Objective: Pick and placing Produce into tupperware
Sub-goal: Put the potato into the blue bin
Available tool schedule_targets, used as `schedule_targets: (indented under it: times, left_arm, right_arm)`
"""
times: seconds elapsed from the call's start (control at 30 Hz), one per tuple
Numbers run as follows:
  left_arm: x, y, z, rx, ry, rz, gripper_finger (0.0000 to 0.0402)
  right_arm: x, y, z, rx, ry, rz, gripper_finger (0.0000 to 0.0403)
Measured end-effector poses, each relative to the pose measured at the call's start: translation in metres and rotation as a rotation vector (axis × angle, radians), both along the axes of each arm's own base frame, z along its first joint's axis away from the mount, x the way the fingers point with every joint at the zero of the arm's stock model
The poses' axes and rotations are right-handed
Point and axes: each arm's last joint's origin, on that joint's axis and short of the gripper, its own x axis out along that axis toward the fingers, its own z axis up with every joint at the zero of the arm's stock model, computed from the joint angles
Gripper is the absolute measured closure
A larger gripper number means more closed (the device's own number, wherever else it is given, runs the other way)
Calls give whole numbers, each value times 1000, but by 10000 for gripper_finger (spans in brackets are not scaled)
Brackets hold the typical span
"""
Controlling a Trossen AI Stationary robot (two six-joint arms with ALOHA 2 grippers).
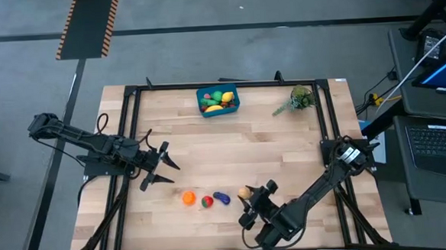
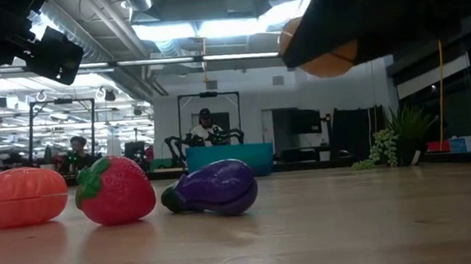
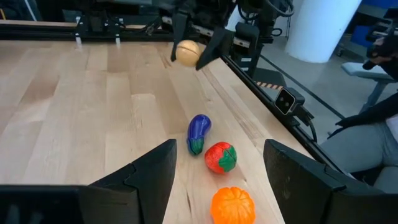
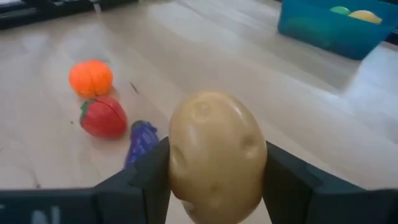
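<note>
Between the right tool's (image 4: 214,171) fingers — potato (image 4: 216,149) clamped, lifted off table | left tool (image 1: 158,166) — wide, apart.

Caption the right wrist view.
Right tool grips the potato above the orange, strawberry and eggplant.

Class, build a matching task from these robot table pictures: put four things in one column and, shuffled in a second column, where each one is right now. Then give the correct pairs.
Things:
1. potato
2. eggplant
3. tupperware
4. plant sprig

Places:
A. at the table's far edge, holding several produce pieces
B. lying on the table next to the strawberry
C. gripped off the table in the right gripper
D. near the table's far right corner

Pairs: 1-C, 2-B, 3-A, 4-D
</note>
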Motion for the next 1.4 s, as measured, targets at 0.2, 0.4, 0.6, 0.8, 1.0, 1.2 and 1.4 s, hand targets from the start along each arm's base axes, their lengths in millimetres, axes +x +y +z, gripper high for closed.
schedule_targets:
  times: [0.2, 0.4, 0.6, 0.8, 1.0, 1.2, 1.4]
  left_arm:
    - [0, 0, 0, 1, -1, 0, 168]
    - [0, 0, 0, 2, -1, -1, 168]
    - [0, 0, 0, 2, -1, -1, 168]
    - [0, 0, 0, 0, 0, -1, 168]
    - [0, 0, 0, 0, 1, -1, 168]
    - [0, 0, 0, 1, 0, -1, 168]
    - [0, 0, 0, 3, 0, 3, 168]
  right_arm:
    - [4, 3, -9, 12, -58, 40, 205]
    - [16, 9, -16, 46, -160, 155, 205]
    - [29, -7, -22, 54, -311, 335, 205]
    - [23, -46, -35, -25, -428, 393, 205]
    - [6, -76, -33, -60, -438, 381, 205]
    - [-14, -100, -24, -86, -415, 392, 205]
    - [-30, -137, -28, -72, -403, 416, 205]
